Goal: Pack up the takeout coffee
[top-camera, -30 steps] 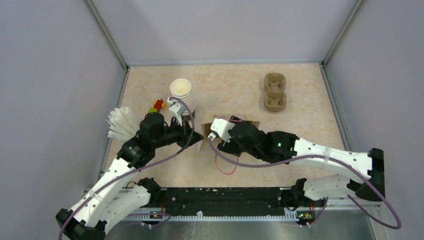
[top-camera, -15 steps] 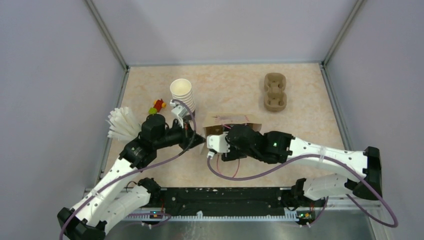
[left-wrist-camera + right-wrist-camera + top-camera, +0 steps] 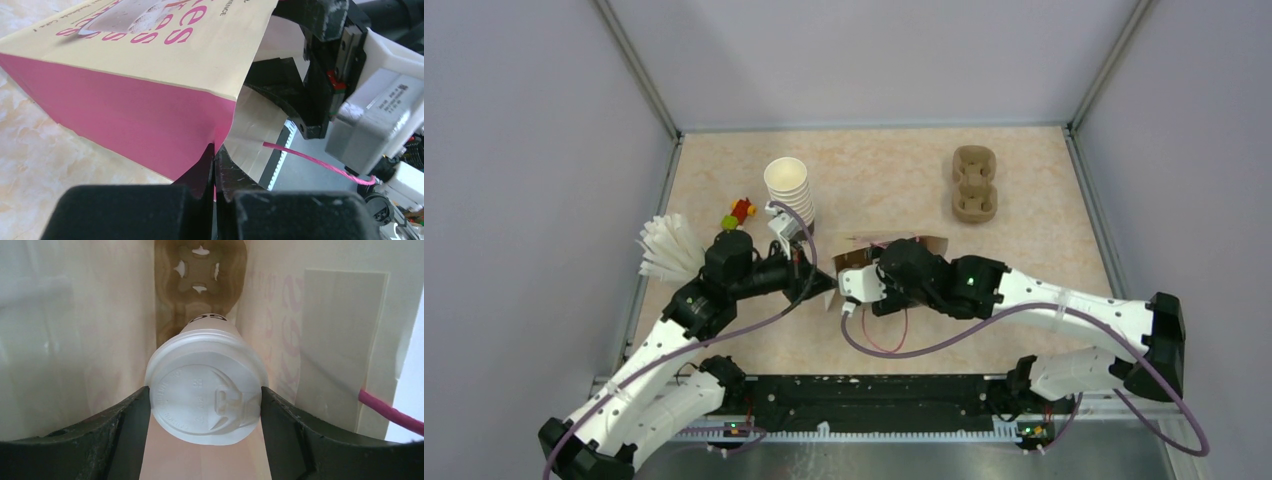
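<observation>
Left claw [image 3: 214, 150]: pressed together on the lower edge of the bag's [image 3: 150, 100] mouth, pinching the paper.
Right claw [image 3: 205, 407]: reaches into the bag's mouth, its fingers [image 3: 125, 425] spread wide and touching either side of the coffee's [image 3: 202, 390] lid rim, holding it.
Coffee: inside the bag, between the bag's walls. Its white lid faces the wrist camera, and black lettering shows on the cup's far side.
Carrier [image 3: 200, 270]: brown, deep in the bag beyond the coffee. Whether the cup touches it, cannot tell.
Bag: cream face with pink lettering, pink side panel, a pink cord at its mouth. It sits mid-worktop between the two claws.
Second carrier [image 3: 975, 184]: on the worktop [image 3: 884, 180] at the far right, well apart from the bag.
Cup stack [image 3: 788, 185]: upright, behind the left claw.
Fanned white pieces [image 3: 664, 247]: at the left wall, beside the left arm.
</observation>
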